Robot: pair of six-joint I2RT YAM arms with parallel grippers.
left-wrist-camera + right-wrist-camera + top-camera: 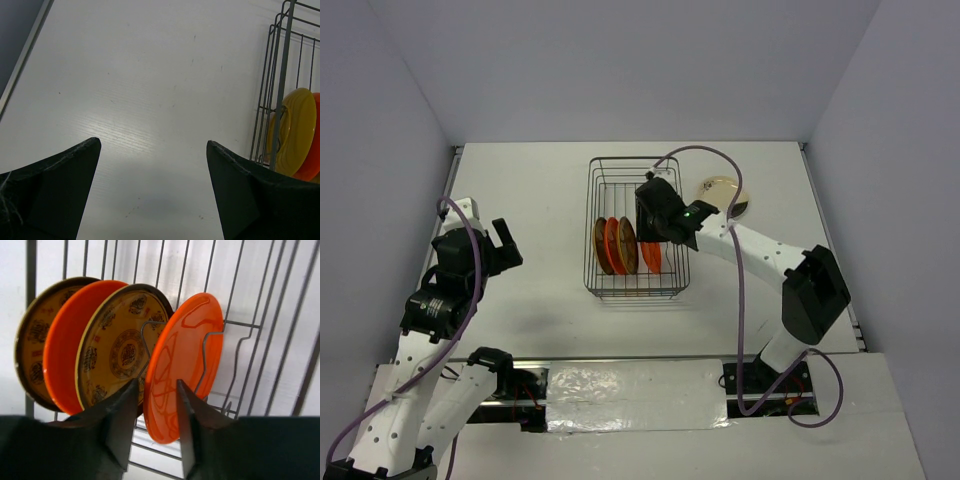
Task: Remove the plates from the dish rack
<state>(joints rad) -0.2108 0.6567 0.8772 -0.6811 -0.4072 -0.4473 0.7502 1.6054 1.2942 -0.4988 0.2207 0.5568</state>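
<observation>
Four upright plates (627, 246) in dish rack (620, 195)

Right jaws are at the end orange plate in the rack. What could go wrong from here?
1. A divider prong crosses the face of the orange plate; lifting at an angle could snag it and drag the dish rack.
2. The patterned plate stands close beside one jaw of the right gripper; closing or lifting could knock it.

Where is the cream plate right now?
In the top view, the cream plate lies flat on the table, just outside the dish rack's right side.
</observation>
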